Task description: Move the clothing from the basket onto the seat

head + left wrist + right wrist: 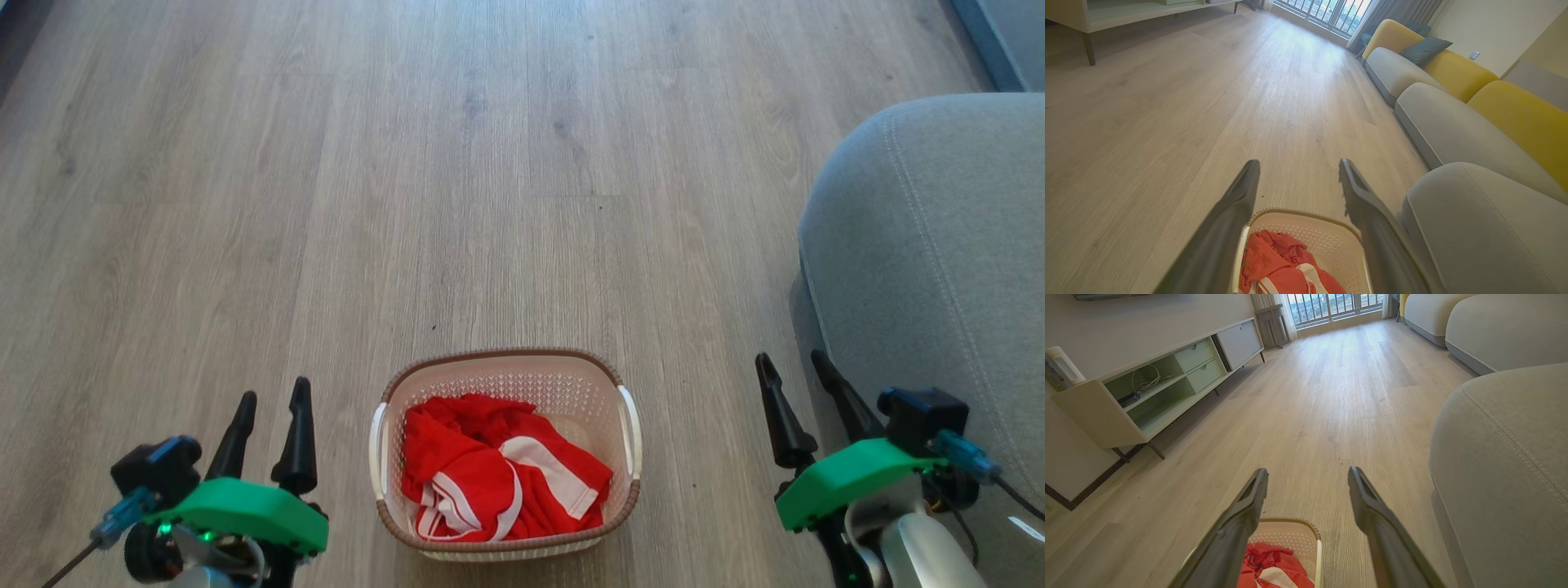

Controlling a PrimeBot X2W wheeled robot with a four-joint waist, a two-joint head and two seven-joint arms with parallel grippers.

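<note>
A cream perforated basket (571, 384) with a brown rim stands on the wooden floor at the bottom centre. Red clothing (490, 469) with white stripes lies bunched inside it, mostly on its left side. The grey seat (939, 261) rises at the right edge. My left gripper (273, 392) hangs open to the left of the basket, nothing between its fingers. My right gripper (789, 359) is open between the basket and the seat, close to the cushion's edge. Both wrist views show the basket (1327, 237) (1294, 539) and the clothing (1274, 261) (1274, 563) below open fingers.
The seat (1478, 228) belongs to a long sofa with yellow backrests (1523, 122) and a dark cushion (1423, 49). A low pale cabinet (1147, 392) with open shelves lines the opposite wall. Bare wood floor (457, 180) stretches ahead toward a window.
</note>
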